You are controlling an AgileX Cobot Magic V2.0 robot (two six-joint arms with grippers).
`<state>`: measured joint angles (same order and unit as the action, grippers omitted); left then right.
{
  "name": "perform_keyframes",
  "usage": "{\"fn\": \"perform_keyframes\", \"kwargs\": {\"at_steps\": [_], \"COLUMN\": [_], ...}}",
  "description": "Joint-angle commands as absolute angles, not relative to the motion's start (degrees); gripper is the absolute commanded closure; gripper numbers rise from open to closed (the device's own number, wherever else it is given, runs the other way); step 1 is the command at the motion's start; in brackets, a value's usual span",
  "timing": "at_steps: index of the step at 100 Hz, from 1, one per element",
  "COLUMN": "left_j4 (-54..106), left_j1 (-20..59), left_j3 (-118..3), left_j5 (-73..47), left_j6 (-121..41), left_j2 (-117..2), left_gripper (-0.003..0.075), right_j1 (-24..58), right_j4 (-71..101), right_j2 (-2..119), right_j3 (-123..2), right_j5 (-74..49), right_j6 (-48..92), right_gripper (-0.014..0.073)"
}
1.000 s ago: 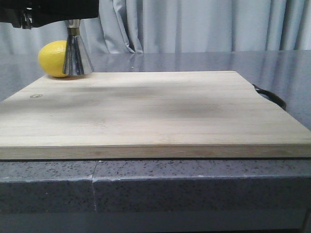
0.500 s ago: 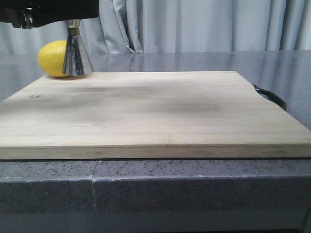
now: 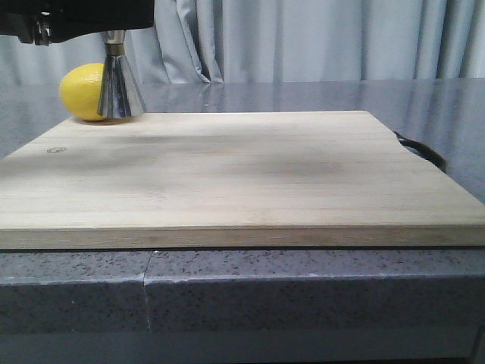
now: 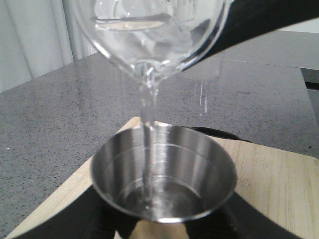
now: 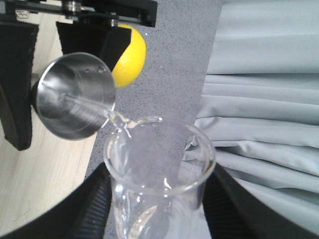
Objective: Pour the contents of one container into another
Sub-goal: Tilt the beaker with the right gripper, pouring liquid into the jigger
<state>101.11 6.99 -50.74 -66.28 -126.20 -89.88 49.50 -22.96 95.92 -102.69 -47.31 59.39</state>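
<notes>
1. The lemon point(image 3: 82, 91) lies at the far left corner of the board point(image 3: 242, 174), on the grey tabletop point(image 3: 303, 95), touching or just behind the jigger point(image 3: 119, 85).
2. The jigger is held upright in the air above the board. The left gripper point(image 4: 159, 226) has its fingers point(image 5: 17, 84) closed on either side of it; the front view shows only its lower cone below the dark gripper body.
3. Steel, stiff and smooth: the jigger looks light, narrow-waisted and easy to tip, so a hold around the upper cone or waist seems best, as here.
4. The beaker point(image 5: 159, 169) is tilted above the jigger's mouth, lip down, and a thin clear stream point(image 4: 148, 114) runs from the lip into the cup, where liquid has pooled at the bottom.
5. The right gripper point(image 5: 154, 209) has its dark fingers point(image 5: 92, 204) clamped on the beaker's wall at both sides.
6. Thin glass, slick and brittle: it likely wants a firm but gentle squeeze on the straight wall, clear of the lip, and a slow tilt.
7. The pour appears under way, the cup only partly filled.
</notes>
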Motion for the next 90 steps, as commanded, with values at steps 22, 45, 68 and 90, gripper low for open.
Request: {"fn": "perform_keyframes", "kwargs": {"at_steps": [22,45,68,90], "left_j4": [106.79,106.79,106.79,106.79], "left_j1": [7.56,7.56,7.56,7.56], "left_j3": [-52.22,-52.22,-52.22,-52.22], "left_j5": [-71.37,-71.37,-71.37,-71.37], "left_j6": [-125.56,-125.56,-125.56,-125.56], "left_j2": [-87.44,-87.44,-87.44,-87.44], "left_gripper": [0.0430,0.0430,0.0430,0.0430], "right_j1": [49.52,49.52,49.52,49.52], "right_j4": [-25.33,-25.44,-25.44,-25.44], "right_j2": [93.51,93.51,93.51,93.51], "right_j3": [-104.72,-104.72,-104.72,-104.72], "right_j5": [-41.36,-40.44,-40.66,-40.66], "right_j6": [62.51,63.42,66.46,67.28], "right_gripper": [0.0301,0.0301,0.0301,0.0301]}}
